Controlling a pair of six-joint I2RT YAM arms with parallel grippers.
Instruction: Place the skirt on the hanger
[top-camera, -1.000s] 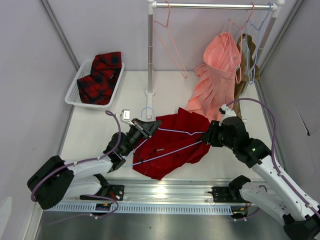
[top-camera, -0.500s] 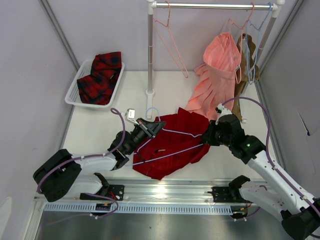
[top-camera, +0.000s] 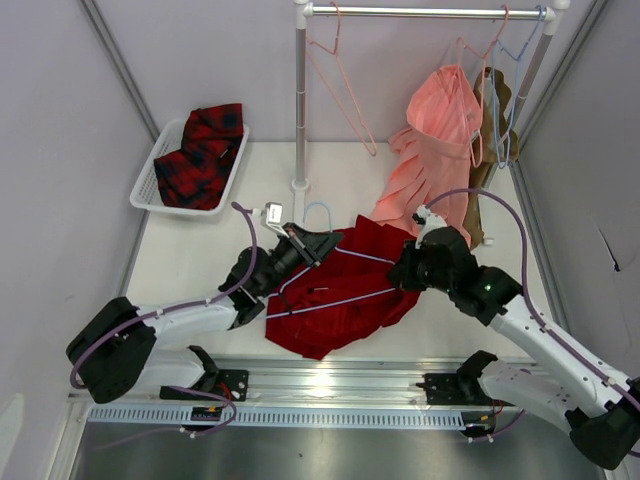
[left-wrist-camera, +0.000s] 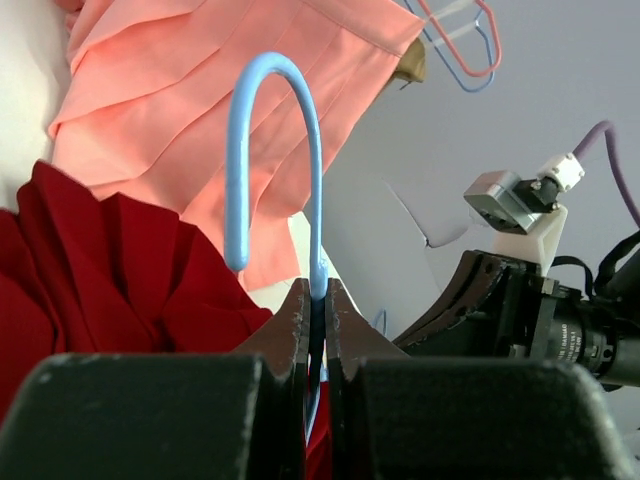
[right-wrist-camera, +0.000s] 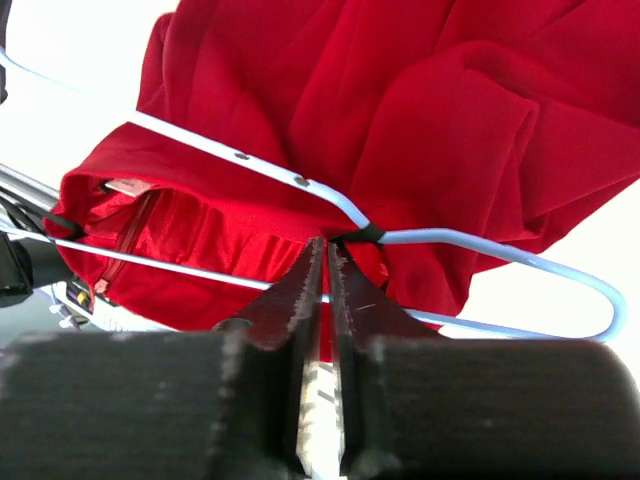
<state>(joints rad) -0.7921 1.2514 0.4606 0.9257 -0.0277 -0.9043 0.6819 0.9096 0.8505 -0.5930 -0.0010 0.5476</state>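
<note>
At mid-tabletop, between both arms:

- Left tool: fingers pressed together on the neck of the hanger, just under its light-blue hook. The hook stands upright.
- Right tool: fingers pressed almost together, pinching the edge of the skirt where a small black loop wraps the hanger's wire.
- Skirt: deep red, crumpled on the tabletop between the two tools. The hanger's wires cross its fabric, and a zip shows at the open edge.
- Pink skirt: pleated, hung from the rail at back right. Its hem reaches down just beside the red skirt.
- Pink hanger: bare, hooked on the rail near the post.
- Basket: white, at back left, well apart from the skirt. It holds a red-and-black plaid garment.
</note>
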